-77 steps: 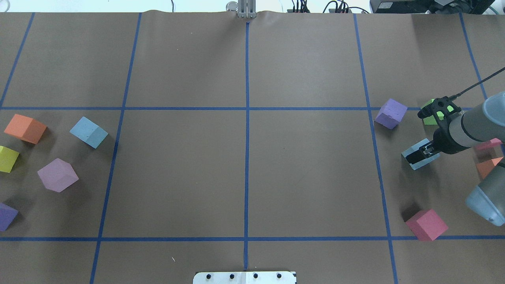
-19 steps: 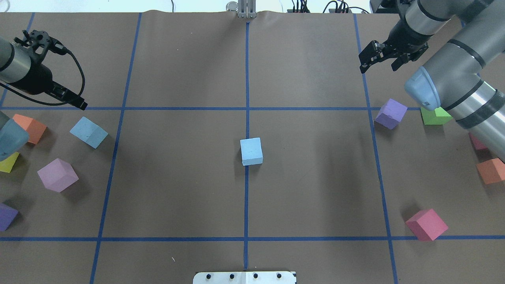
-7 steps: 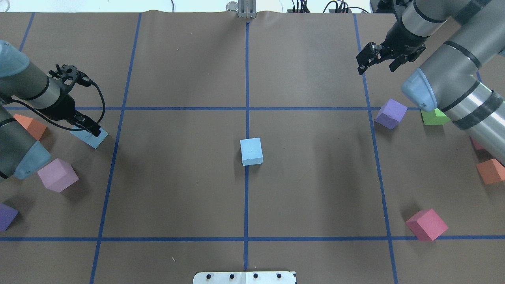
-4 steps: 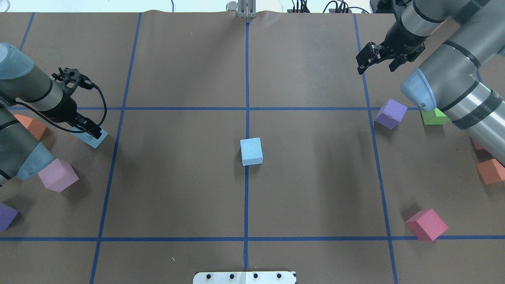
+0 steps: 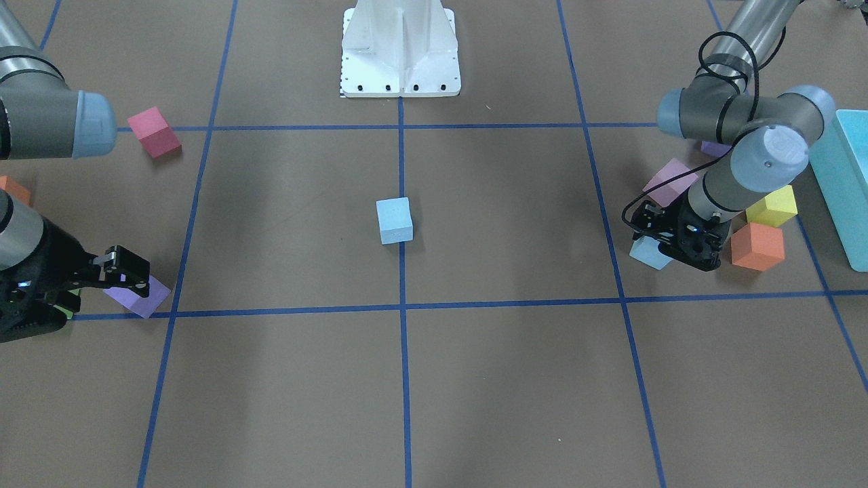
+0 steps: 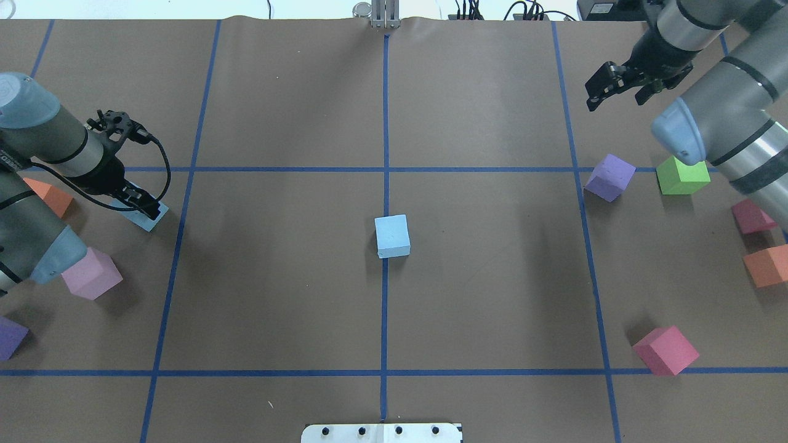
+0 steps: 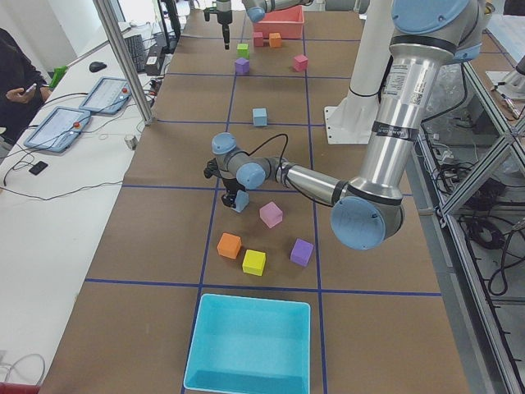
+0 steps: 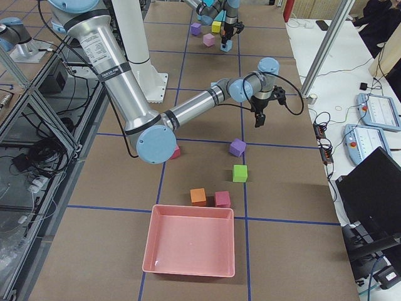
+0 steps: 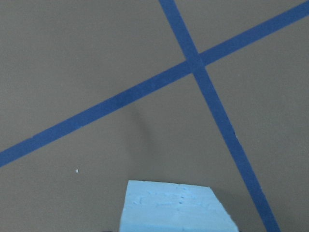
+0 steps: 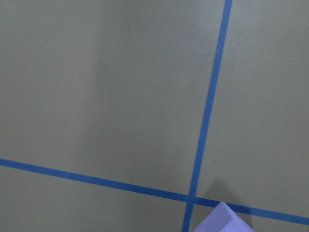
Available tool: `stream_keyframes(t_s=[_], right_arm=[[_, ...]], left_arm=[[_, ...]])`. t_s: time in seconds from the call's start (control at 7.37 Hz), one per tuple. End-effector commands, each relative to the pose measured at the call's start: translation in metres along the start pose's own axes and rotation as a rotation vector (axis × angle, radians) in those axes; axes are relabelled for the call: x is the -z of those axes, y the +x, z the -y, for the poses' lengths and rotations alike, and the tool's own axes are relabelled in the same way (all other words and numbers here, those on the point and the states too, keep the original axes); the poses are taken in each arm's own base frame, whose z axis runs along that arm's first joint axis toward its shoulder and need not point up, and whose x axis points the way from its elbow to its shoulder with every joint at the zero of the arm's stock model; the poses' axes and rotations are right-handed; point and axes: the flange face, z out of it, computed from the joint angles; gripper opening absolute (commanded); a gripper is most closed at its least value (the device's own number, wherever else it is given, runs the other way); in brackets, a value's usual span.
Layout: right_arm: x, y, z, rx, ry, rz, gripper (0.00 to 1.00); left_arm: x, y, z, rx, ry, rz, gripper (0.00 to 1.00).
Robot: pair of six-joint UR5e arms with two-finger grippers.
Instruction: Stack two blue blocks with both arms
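One pale blue block (image 6: 392, 235) stands alone on the centre line, also in the front view (image 5: 394, 219). The other blue block (image 6: 149, 218) lies at the left, mostly under my left gripper (image 6: 140, 205). That gripper is down at the block (image 5: 647, 252), with a finger on either side of it; the jaws look open. The left wrist view shows the block's top (image 9: 176, 208) at the bottom edge. My right gripper (image 6: 615, 97) hangs open and empty over the far right of the table, away from both blocks.
On the right are a purple cube (image 6: 609, 177), a green cube (image 6: 681, 175), a pink cube (image 6: 666, 349) and an orange cube (image 6: 766, 266). On the left are a lilac cube (image 6: 91, 274) and an orange cube (image 6: 50, 197). A turquoise box (image 5: 847, 183) is at the left end.
The right arm set a blue block down at the centre and withdrew to the far right. The left arm came in and lowered onto the left blue block.
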Motion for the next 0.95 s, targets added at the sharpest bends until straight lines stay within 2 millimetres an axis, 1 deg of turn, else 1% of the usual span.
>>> stream_keyframes(t_s=[0.0,0.27,0.41,0.54,0.81], right_arm=[[0.016,0.072,0.003,0.018,0.009,-0.027,1.00],[0.034,0.142,-0.014,0.046,0.017,-0.040,1.00],[0.040,0.167,-0.022,0.060,0.021,-0.050,1.00],[0.043,0.188,-0.030,0.071,0.021,-0.058,1.00],[0.051,0.225,-0.045,0.052,0.019,-0.072,1.00]], left_arm=[[0.000,0.001,0.000,-0.001,0.000,-0.002,0.73],[0.001,0.002,0.001,-0.002,0.001,-0.004,0.69],[0.001,0.002,0.001,-0.002,0.001,-0.004,0.67],[0.001,0.003,0.003,-0.003,0.002,-0.004,0.67],[0.007,0.010,0.008,-0.008,0.010,-0.013,0.67]])
